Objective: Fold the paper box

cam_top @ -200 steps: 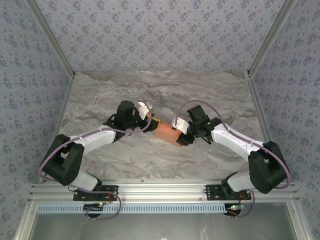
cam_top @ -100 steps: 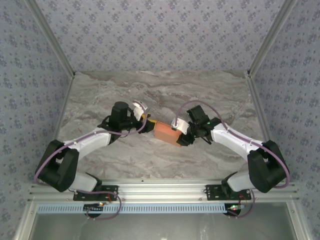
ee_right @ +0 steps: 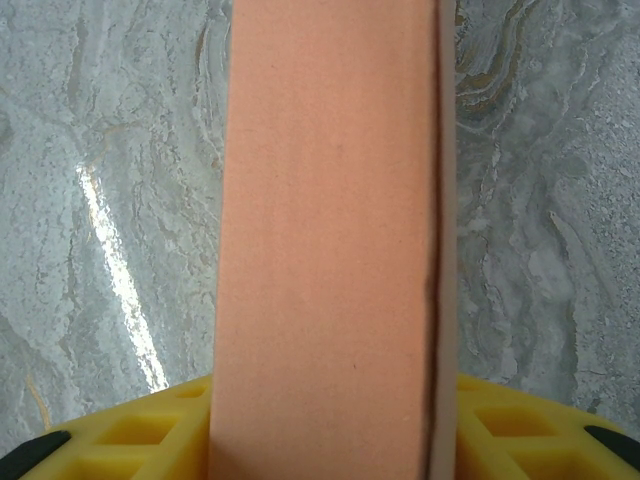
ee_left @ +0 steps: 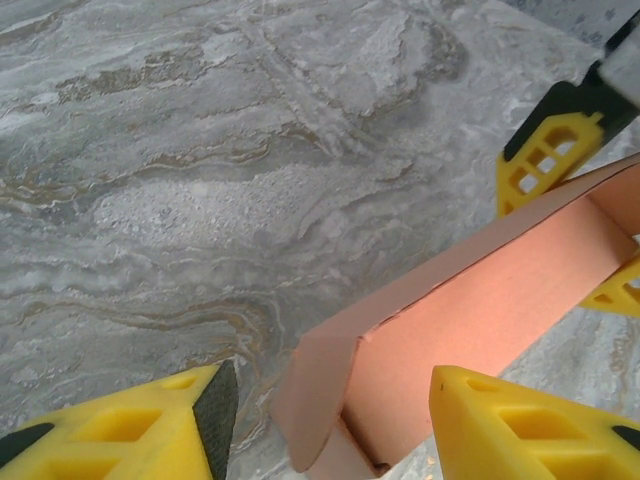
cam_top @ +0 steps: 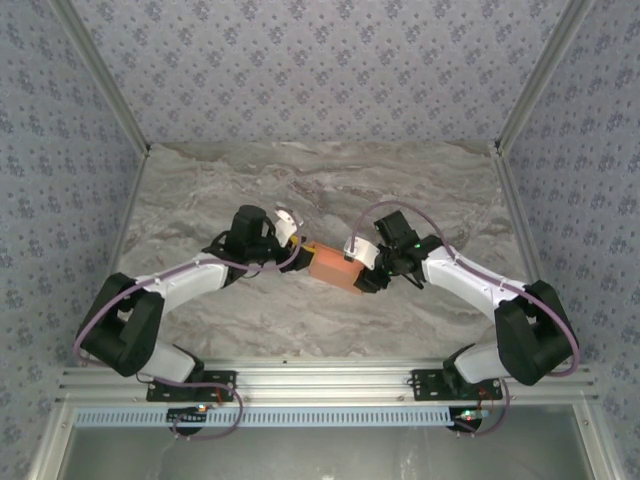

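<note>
Over the table (cam_top: 200, 190), the right gripper (cam_top: 353, 270) pinches one end of the paper box (cam_top: 330, 266). The left gripper (ee_left: 330, 400) stands spread around the other.

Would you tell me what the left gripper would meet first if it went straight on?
The left gripper would likely meet the paper box first: its loose end flap lies between the fingers, just ahead.

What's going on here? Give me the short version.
Two arms are working on a salmon paper box in the middle of the marble table. The right arm holds one end with its jaws shut on it. The left arm has its jaws open astride the other end, where a flap is not yet tucked.
</note>
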{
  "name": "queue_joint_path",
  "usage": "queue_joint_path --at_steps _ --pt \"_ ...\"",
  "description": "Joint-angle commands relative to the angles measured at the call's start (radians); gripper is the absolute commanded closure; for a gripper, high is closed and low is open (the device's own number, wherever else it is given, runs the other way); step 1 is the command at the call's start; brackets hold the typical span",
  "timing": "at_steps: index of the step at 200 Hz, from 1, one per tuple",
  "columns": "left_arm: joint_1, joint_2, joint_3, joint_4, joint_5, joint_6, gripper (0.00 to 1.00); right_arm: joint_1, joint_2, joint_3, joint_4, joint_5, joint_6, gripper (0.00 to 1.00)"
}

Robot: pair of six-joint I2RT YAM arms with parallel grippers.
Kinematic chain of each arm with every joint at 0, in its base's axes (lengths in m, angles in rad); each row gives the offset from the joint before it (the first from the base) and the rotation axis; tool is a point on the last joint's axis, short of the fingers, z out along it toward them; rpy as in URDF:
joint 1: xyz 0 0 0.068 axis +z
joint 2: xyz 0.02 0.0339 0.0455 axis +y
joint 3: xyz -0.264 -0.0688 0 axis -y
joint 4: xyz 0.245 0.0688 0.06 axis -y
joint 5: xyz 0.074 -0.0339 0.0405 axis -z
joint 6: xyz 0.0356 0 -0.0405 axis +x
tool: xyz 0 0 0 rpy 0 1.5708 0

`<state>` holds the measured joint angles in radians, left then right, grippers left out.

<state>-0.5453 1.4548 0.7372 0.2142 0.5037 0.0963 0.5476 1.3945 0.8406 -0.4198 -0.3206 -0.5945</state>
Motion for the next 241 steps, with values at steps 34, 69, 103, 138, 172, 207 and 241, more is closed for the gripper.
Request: queue_joint_path --at_steps 34,69,103,138,172,207,241 --pt "-0.004 0.043 0.058 -0.009 -0.05 0.021 0.62 0.0 0.011 0.01 -0.055 0.004 -0.017 0.51" --pt "-0.005 0.032 0.078 -0.018 -0.023 0.027 0.78 0.003 0.009 0.011 -0.047 0.015 -0.013 0.51" --pt "-0.007 0.019 0.094 -0.055 0.003 0.015 0.89 0.009 0.009 0.006 -0.037 0.034 -0.007 0.52" --pt "-0.014 0.012 0.095 -0.034 0.017 -0.049 0.9 0.019 0.012 0.005 -0.032 0.048 -0.008 0.52" --pt "-0.027 0.018 0.09 0.001 0.018 -0.11 0.89 0.026 0.016 0.008 -0.03 0.057 -0.002 0.53" --pt "-0.054 0.023 0.085 0.0 -0.026 -0.151 0.89 0.035 0.024 0.01 -0.028 0.081 0.005 0.54" --pt "-0.073 0.016 0.081 -0.005 -0.084 -0.24 0.87 0.047 0.027 0.014 -0.019 0.116 0.024 0.54"
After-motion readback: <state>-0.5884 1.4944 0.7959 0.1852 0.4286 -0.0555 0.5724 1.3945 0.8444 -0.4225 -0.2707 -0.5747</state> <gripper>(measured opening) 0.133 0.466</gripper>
